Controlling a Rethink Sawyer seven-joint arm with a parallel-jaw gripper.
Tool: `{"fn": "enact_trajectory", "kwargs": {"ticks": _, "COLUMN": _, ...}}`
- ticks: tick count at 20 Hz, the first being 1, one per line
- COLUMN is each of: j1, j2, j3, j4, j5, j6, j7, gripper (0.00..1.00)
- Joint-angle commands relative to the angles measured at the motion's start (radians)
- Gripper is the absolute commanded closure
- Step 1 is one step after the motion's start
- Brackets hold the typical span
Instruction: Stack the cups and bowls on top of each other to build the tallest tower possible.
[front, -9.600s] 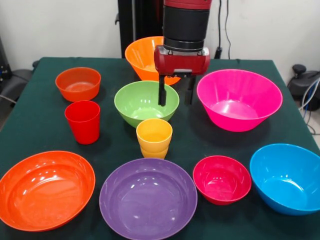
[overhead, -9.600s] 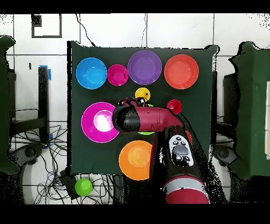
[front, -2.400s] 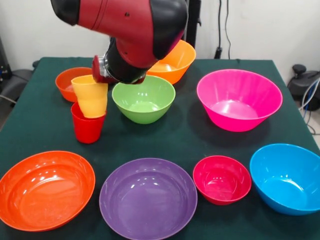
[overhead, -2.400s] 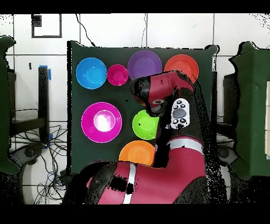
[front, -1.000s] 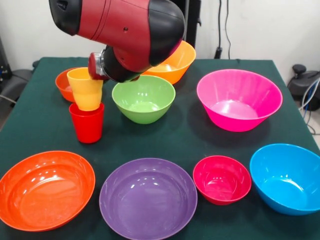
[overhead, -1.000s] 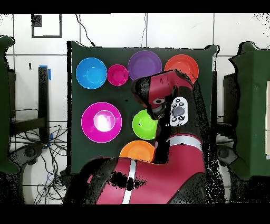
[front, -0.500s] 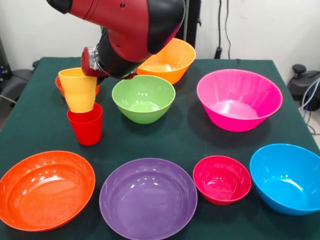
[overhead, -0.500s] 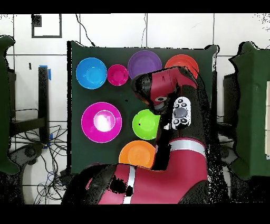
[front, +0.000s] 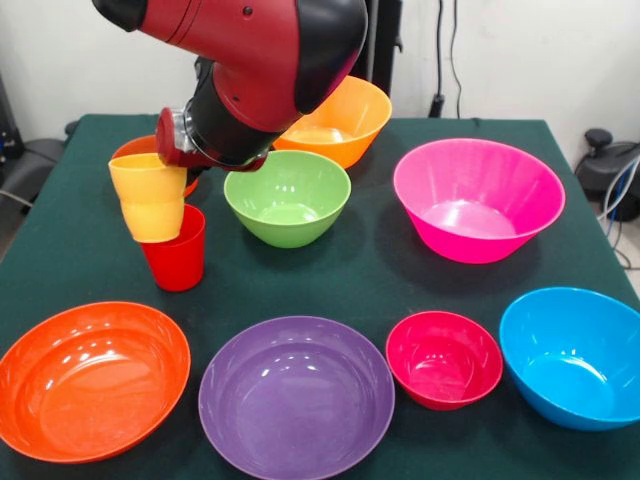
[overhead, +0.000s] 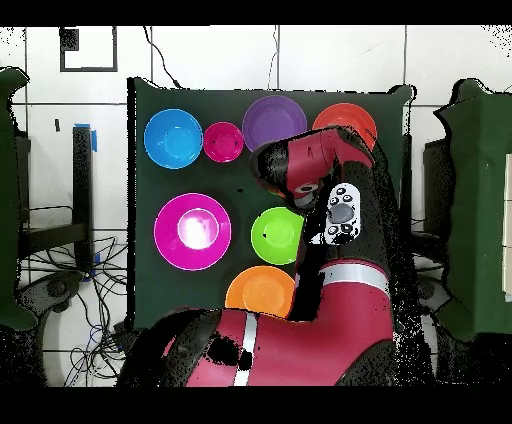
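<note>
My gripper (front: 166, 156) hangs under the big red and black arm (overhead: 318, 175), shut on the yellow cup (front: 148, 201). The cup is off the table and tilted, and its base overlaps the left rim of the red cup (front: 176, 256), which stands upright on the green cloth. The yellow cup is not seated in the red one. Just right of the cups sits the green bowl (front: 287, 201). The small orange bowl (front: 131, 148) is mostly hidden behind the yellow cup. In the overhead view the arm covers both cups.
Light orange bowl (front: 342, 118) and magenta-pink bowl (front: 478, 196) stand at the back. Along the front are the orange-red bowl (front: 90, 376), purple bowl (front: 296, 396), crimson-pink bowl (front: 443, 358) and blue bowl (front: 572, 356). Green cloth shows between the rows.
The yellow cup has shifted left and a little lower over the last second, from above the red cup's mouth to its left rim, and tilted more. The bowls have not moved.
</note>
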Motion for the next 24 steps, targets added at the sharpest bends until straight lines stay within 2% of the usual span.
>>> {"fn": "enact_trajectory", "kwargs": {"ticks": 1, "j1": -0.004, "j2": 0.047, "j3": 0.083, "j4": 0.000, "j5": -0.057, "j6": -0.033, "j7": -0.208, "gripper": 1.00}}
{"fn": "enact_trajectory", "kwargs": {"ticks": 5, "j1": -0.001, "j2": 0.042, "j3": 0.077, "j4": 0.013, "j5": -0.046, "j6": -0.010, "j7": -0.197, "gripper": 1.00}}
{"fn": "enact_trajectory", "kwargs": {"ticks": 14, "j1": 0.008, "j2": 0.008, "j3": 0.070, "j4": 0.034, "j5": -0.033, "j6": 0.067, "j7": -0.239, "gripper": 1.00}}
{"fn": "enact_trajectory", "kwargs": {"ticks": 18, "j1": 0.011, "j2": 0.028, "j3": 0.074, "j4": 0.012, "j5": -0.029, "j6": 0.104, "j7": -0.242, "gripper": 1.00}}
{"fn": "enact_trajectory", "kwargs": {"ticks": 24, "j1": -0.005, "j2": 0.009, "j3": 0.080, "j4": 0.048, "j5": 0.003, "j6": 0.100, "j7": -0.206, "gripper": 1.00}}
